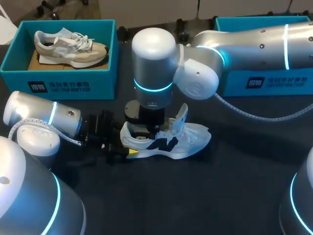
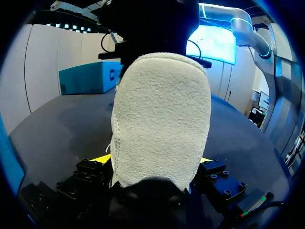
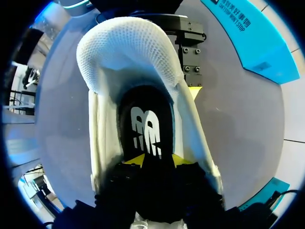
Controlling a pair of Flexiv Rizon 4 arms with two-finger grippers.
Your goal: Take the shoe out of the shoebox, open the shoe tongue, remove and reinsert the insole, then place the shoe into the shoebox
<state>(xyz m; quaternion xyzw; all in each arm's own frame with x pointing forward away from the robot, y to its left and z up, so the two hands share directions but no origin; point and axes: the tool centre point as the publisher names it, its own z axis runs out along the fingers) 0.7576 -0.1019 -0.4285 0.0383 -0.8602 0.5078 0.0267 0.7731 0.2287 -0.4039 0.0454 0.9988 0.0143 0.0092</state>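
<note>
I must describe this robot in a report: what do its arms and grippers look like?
The left arm and right arm are smooth silver-grey tubes with rounded joints and glowing cyan rings. A grey ribbed cable hangs from the right arm. The left gripper and right gripper are black with yellow tips.

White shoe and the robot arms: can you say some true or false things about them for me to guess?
1. The white shoe lies on the table, outside the boxes. True.
2. The shoebox at the left is empty. False: a beige shoe lies in it.
3. The left gripper grips the white shoe's heel. True.
4. The right gripper hangs over the beige shoe. False: it is down in the white shoe's opening, over the insole.
</note>
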